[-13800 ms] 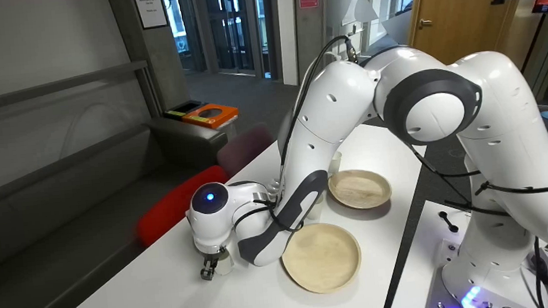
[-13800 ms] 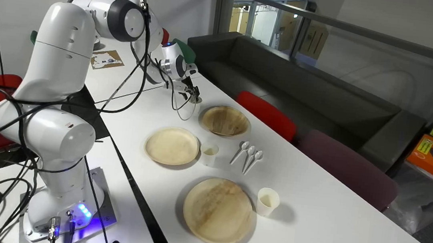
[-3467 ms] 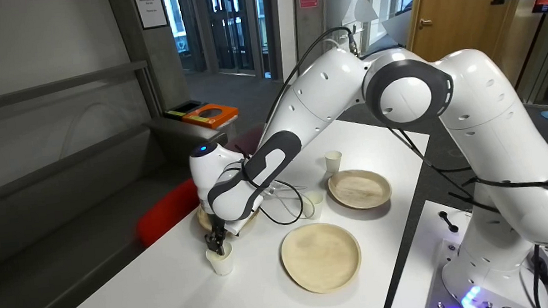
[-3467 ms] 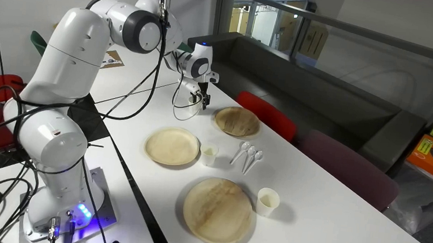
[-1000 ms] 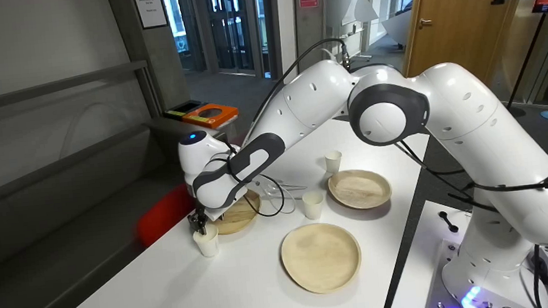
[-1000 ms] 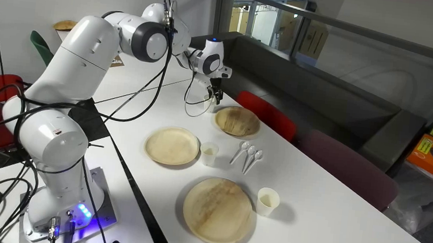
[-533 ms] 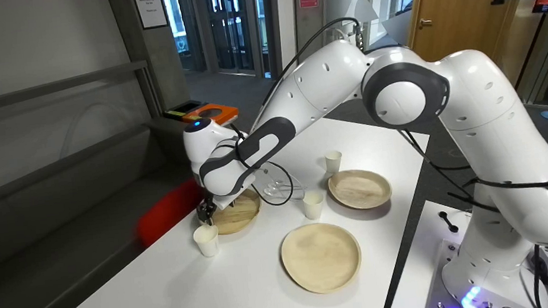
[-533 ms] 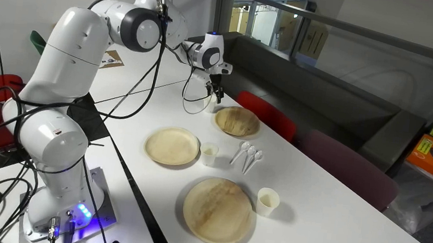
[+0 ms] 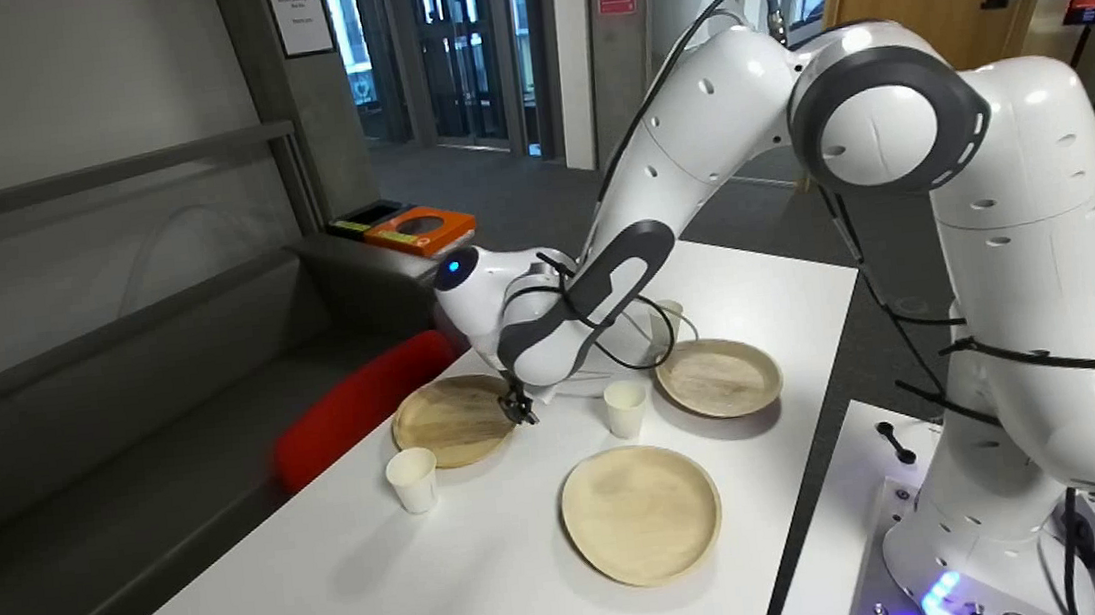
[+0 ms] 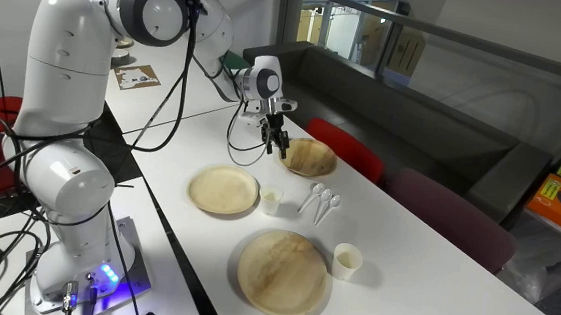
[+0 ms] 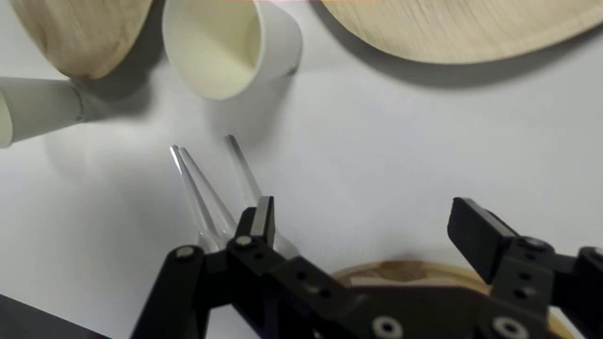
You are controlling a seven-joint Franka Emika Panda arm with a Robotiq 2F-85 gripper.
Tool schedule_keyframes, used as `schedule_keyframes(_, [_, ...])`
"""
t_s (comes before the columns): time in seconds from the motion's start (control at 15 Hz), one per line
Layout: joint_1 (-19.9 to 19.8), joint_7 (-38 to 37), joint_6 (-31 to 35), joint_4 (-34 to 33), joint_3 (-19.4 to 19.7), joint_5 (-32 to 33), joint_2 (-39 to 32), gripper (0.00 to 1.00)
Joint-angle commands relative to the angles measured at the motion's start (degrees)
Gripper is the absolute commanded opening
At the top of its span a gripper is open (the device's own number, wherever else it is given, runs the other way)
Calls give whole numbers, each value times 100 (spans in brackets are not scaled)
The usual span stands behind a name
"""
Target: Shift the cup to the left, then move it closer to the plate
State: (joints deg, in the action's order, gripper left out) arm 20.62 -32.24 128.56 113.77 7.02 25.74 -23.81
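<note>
One cup (image 9: pixel 412 480), white and upright, looks to be yours to mind: in an exterior view it stands just beside the rimmed plate (image 9: pixel 453 419), between 7 and 8 o'clock of its centre. You can take that for the task's plate, though the wording doesn't settle it. On that reading the move seems done or nearly so, leaving you to get clear without upsetting anything. Your end effector (image 9: pixel 520 412) has its fingers spread wide with nothing between them, by the plate's 3 o'clock edge. Lift straight up before you swing, so neither finger catches the rim. In the wrist view the spoons (image 11: pixel 209 235) lie near 9 o'clock, partly hidden by a finger; stay high there. Should the cup need to go closer, straddle it gently and slide towards 1 or 2 o'clock. It looks light and could tip; the wrist view misses it, so watch from outside.
</note>
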Motion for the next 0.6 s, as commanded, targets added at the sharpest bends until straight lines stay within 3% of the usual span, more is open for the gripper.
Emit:
schedule_keyframes(0.0, [-299, 91, 550, 1326, -101, 572, 906, 100])
schedule_keyframes(0.53, [-1254, 1546, 2786, 3177, -199, 357, 2303, 100])
